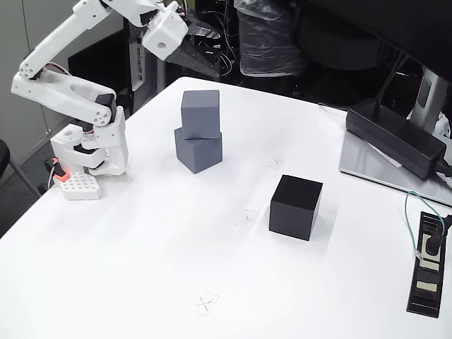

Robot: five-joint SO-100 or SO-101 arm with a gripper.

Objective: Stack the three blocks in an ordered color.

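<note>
Behind the two stacked grey blocks (199, 131), end effector (205, 44) indistinct against clutter

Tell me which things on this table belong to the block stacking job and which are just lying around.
Part of the job:
upper grey block, stacked on the lower grey block
black block, standing alone
gripper, raised behind the stack

Just lying about:
black power brick
power strip with a green cable
small white perforated block by the arm's base

2 grey blocks (199, 131) stacked; black block (296, 207) apart.
</note>
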